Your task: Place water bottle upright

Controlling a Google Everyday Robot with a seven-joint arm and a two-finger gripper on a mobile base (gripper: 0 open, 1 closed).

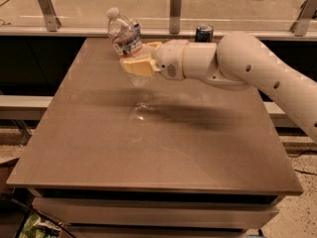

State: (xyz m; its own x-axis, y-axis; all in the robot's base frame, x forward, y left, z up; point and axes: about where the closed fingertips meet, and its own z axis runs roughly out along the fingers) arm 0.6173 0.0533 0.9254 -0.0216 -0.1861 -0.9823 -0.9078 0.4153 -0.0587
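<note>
One risk — water bottle (124,33) leans toward 11 o'clock above the bench (198,152), gripper (137,64) fingers clamped on its base; released tilted, I'd expect toppling.

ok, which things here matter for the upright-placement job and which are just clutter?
Job:
water bottle, tilted
tool, gripping it above the far half of the table
table, where it lands

Lying about:
dark can, far edge, behind the arm

Dark can (203,32) at table's (99,148) far edge
</note>
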